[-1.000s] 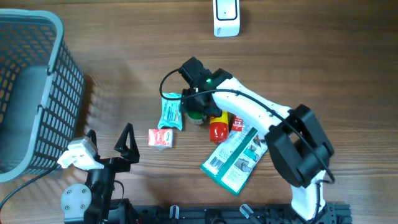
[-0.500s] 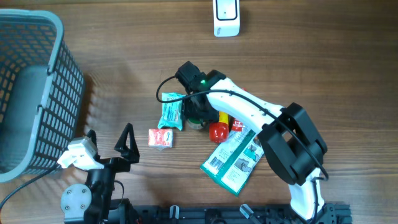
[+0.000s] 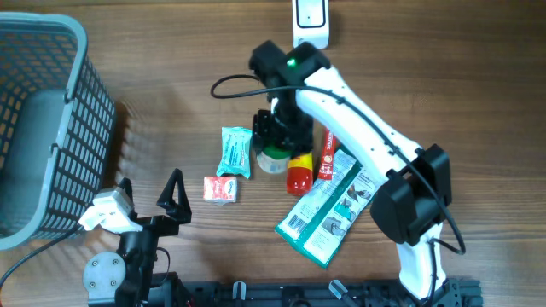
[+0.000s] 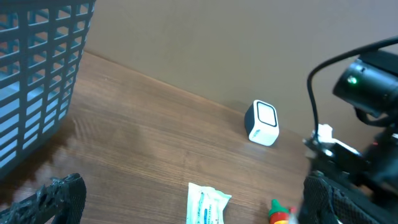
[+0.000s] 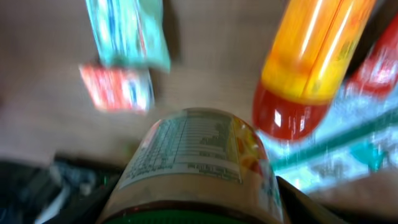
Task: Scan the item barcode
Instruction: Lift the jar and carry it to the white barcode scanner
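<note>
A teal packet (image 3: 235,152) is being borne by the wooden table (image 3: 171,68) just left of the right gripper (image 3: 275,147), a small red box (image 3: 220,189) being set near it. An orange, green-capped bottle (image 3: 298,175) and a red tube (image 3: 328,158) are being kept just right of the gripper, beside a green-and-white flat package (image 3: 324,211). A grey mesh basket (image 3: 85,145) is being kept well apart, far left.

Soft, even indoor light; crisp from above, smeared at the right wrist.
Evenly lit from overhead across the wooden counter (image 3: 153,51), with a faint soft shadow beside the basket (image 3: 51,128) at 9 o'clock. Sharp edge to edge in the overhead view. Dimmer and slightly soft in the left wrist view, with dark jaws out of focus at 7 and 5 o'clock. Heavily motion-blurred in the right wrist view: jar (image 5: 193,162) label at 6 o'clock unreadable, orange bottle (image 5: 311,56) at 1 o'clock streaked with white glare.
</note>
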Controlling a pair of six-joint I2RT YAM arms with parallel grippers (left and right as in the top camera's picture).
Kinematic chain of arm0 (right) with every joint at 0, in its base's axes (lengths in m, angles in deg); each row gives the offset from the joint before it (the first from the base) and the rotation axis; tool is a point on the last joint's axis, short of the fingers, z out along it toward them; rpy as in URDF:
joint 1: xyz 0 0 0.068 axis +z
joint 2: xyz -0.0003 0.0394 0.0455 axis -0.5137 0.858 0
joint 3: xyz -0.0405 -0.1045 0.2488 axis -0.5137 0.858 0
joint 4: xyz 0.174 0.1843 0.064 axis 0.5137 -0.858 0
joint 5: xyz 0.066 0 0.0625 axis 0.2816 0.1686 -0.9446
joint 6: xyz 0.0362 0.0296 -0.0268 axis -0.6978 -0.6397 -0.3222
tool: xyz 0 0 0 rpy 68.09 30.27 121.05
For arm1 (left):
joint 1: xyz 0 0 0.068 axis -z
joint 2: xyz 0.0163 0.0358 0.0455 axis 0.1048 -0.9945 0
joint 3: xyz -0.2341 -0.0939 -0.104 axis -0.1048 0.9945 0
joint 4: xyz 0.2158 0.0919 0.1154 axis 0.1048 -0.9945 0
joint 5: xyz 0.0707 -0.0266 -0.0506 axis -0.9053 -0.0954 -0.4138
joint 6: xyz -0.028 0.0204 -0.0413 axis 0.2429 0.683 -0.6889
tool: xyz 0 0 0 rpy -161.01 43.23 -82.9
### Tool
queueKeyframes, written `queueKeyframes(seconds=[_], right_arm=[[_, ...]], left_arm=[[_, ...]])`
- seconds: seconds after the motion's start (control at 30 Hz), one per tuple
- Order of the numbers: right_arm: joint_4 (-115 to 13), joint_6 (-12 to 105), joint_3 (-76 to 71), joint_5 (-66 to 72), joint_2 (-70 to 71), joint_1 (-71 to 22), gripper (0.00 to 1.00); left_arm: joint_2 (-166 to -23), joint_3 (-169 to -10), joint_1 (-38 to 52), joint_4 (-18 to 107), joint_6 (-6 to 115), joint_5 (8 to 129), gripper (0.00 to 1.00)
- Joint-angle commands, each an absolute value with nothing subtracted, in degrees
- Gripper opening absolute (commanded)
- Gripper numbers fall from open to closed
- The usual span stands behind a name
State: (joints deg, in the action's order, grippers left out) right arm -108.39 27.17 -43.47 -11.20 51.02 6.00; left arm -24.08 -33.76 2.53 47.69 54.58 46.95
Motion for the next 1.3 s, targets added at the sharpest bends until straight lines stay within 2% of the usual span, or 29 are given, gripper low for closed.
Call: queueKeyframes(seconds=[0.0, 0.1, 0.37, 0.53, 0.77, 0.97, 1.17, 1.27], right_arm=[[-110.4, 37.8, -44.0, -25.2, 49.4, 4.8, 0.51], [-110.4, 39.2, -43.8, -30.2, 49.4, 4.7, 0.52], [-110.4, 40.7, -40.3, -30.6, 43.7, 4.7, 0.53], [-110.4, 39.5, -31.2, -26.9, 36.2, 4.7, 0.55], [-110.4, 39.1, -13.6, -29.5, 26.9, 4.9, 0.55], [-110.4, 38.9, -8.8, -27.2, 24.6, 4.9, 0.56], [-108.2, 39.9, -8.9, -27.0, 24.6, 4.7, 0.55], [-110.5, 45.4, -9.1, -29.2, 23.8, 4.4, 0.52]], left_arm=[[-23.6, -33.8, 2.8, 47.8, 54.1, 47.9, 1.0], [-23.6, -33.8, 2.8, 47.8, 54.1, 47.9, 1.0], [-23.6, -33.8, 2.8, 47.8, 54.1, 47.9, 1.0], [-23.6, -33.8, 2.8, 47.8, 54.1, 47.9, 1.0], [-23.6, -33.8, 2.8, 47.8, 54.1, 47.9, 1.0], [-23.6, -33.8, 2.8, 46.8, 54.1, 47.9, 1.0], [-23.6, -33.8, 2.8, 39.3, 54.1, 47.9, 1.0], [-23.6, -33.8, 2.8, 31.9, 54.1, 47.9, 1.0]])
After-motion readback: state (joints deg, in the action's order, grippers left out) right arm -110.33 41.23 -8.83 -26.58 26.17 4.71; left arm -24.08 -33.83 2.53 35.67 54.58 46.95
